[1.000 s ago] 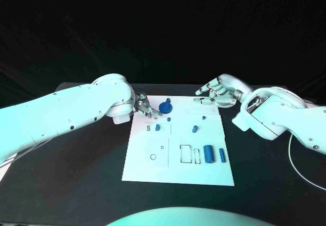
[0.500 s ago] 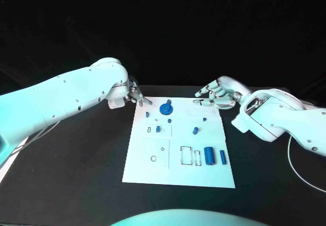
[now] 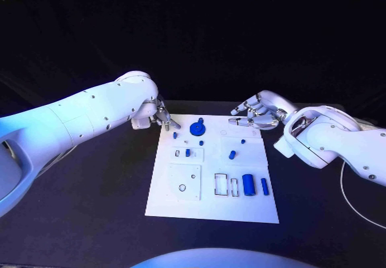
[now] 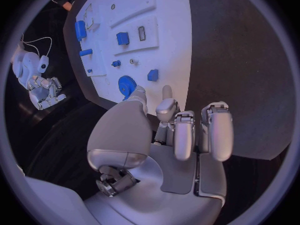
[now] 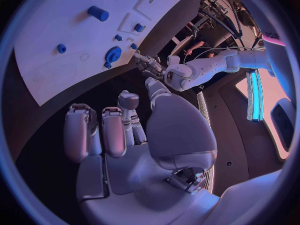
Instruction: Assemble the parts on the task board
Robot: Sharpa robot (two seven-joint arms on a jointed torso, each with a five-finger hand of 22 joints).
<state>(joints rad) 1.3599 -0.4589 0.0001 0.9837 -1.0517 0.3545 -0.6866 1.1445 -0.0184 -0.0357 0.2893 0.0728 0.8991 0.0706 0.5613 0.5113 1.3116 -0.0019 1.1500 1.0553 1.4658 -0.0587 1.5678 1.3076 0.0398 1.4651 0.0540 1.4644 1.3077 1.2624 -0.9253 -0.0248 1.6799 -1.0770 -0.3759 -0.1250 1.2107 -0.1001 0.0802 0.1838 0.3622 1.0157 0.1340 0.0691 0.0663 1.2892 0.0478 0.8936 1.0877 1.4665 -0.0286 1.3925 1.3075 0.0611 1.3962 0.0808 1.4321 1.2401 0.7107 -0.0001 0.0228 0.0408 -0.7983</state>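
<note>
head view: white task board (image 3: 211,207) carries small blue parts (image 3: 249,183), perhaps cylinders.

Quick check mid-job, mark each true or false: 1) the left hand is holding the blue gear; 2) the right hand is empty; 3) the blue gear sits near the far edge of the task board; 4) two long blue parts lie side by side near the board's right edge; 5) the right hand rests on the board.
1) False. The left hand holds nothing; the blue gear lies on the task board.
2) True. The right hand holds nothing, fingers curled.
3) True.
4) True. The two long blue parts lie beside each other there.
5) False. It hovers by the board's far right corner, off the board.
</note>
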